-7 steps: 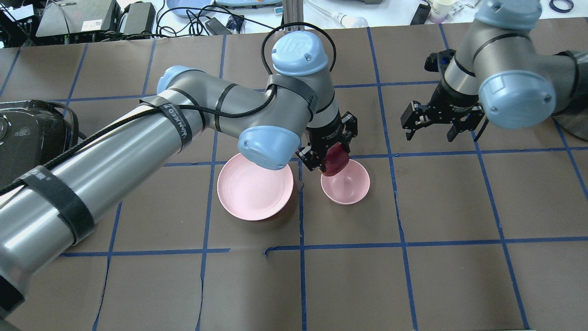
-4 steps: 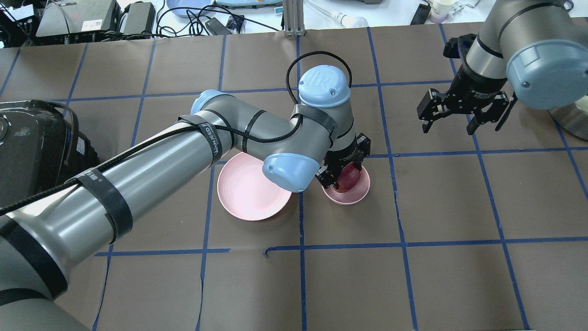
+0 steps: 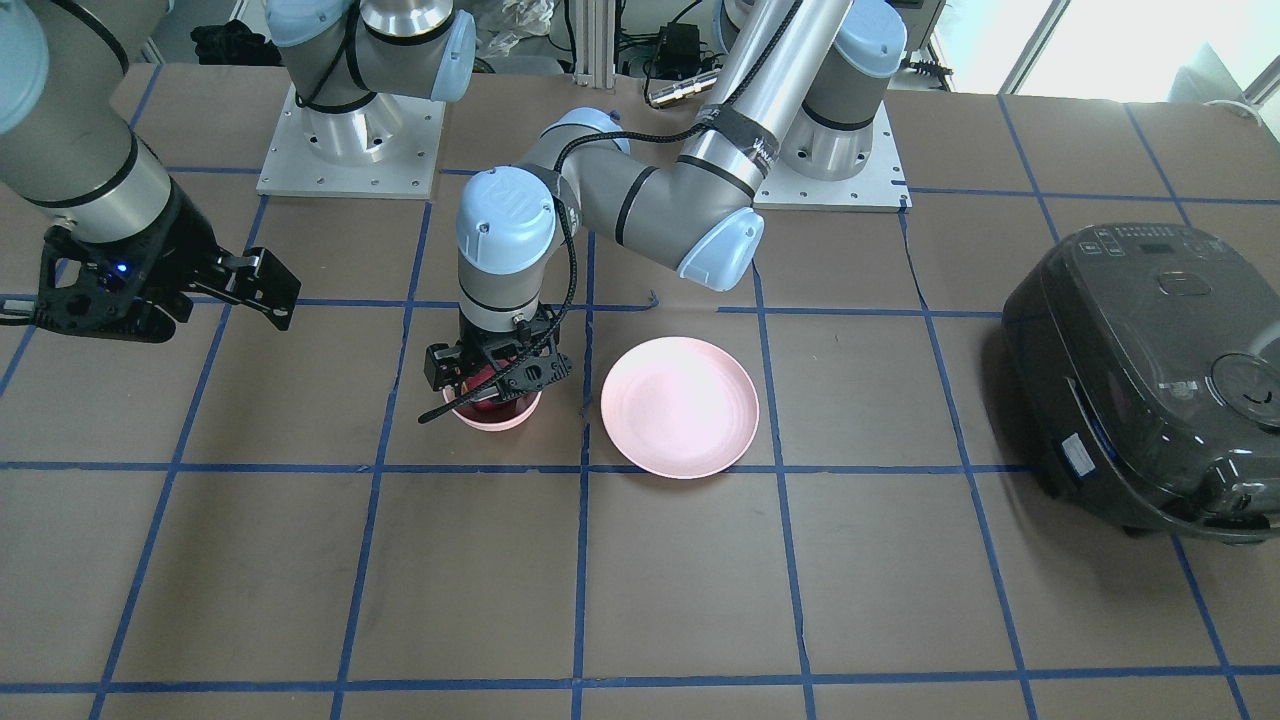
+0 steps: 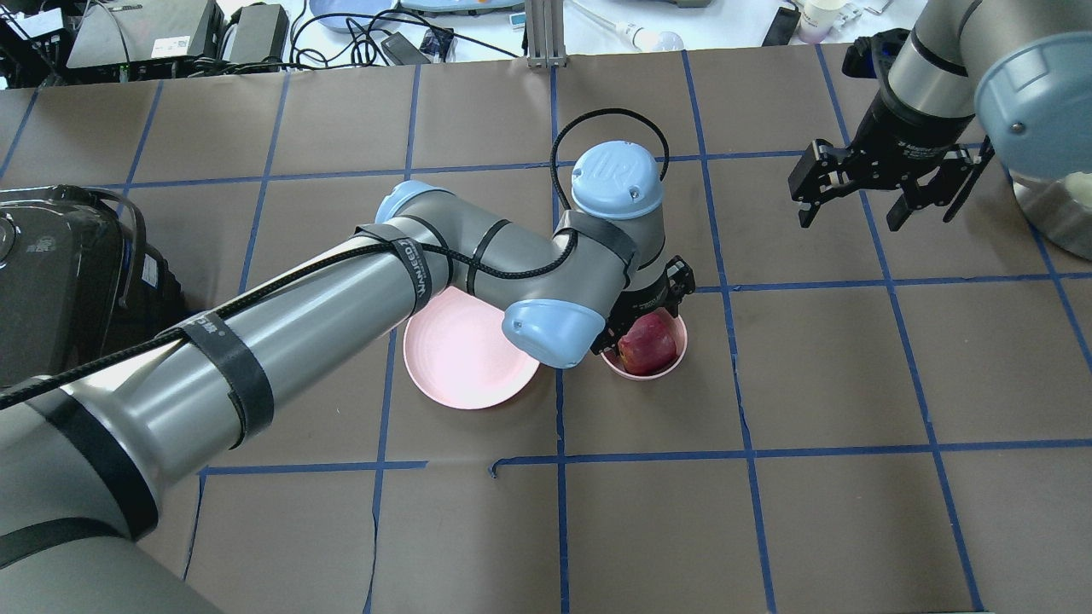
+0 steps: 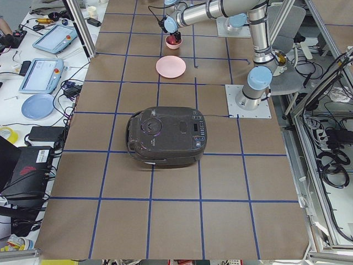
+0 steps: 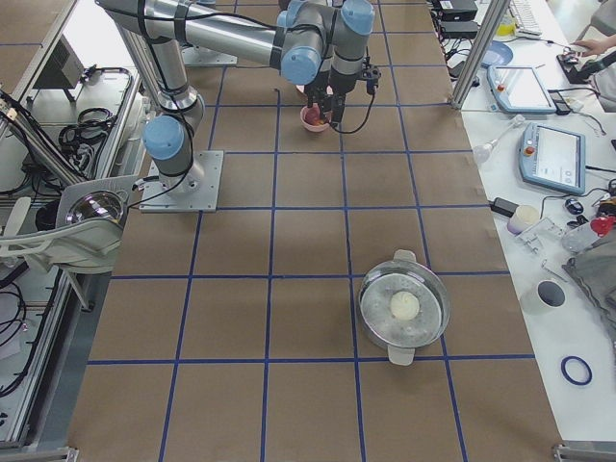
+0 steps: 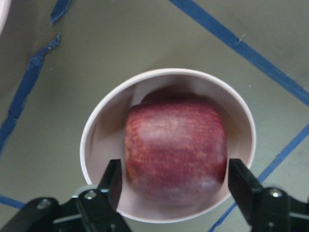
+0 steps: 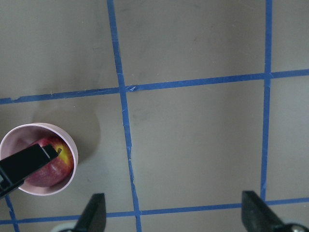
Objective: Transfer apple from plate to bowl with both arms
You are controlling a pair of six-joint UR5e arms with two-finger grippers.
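Note:
The dark red apple point(image 4: 650, 345) lies inside the small salmon-pink bowl point(image 4: 676, 360). My left gripper point(image 4: 647, 328) hangs low over the bowl, its jaws open. In the left wrist view its fingers point(image 7: 113, 181) flank the apple point(image 7: 176, 152) with thin gaps, inside the bowl's rim point(image 7: 96, 125). The pale pink plate point(image 4: 461, 367) lies empty beside the bowl, partly under my left arm. My right gripper point(image 4: 853, 217) is open and empty, raised far off to the right. The right wrist view shows the apple point(image 8: 58, 164) in the bowl point(image 8: 14, 133).
A black rice cooker point(image 3: 1150, 370) stands at the table's left end, also in the overhead view point(image 4: 60, 273). A metal pot point(image 6: 404, 306) with a white object in it sits at the right end. Blue tape lines grid the brown table.
My left arm has lowered the apple from above the bowl's rim down into the bowl. My right gripper has risen higher above the table.

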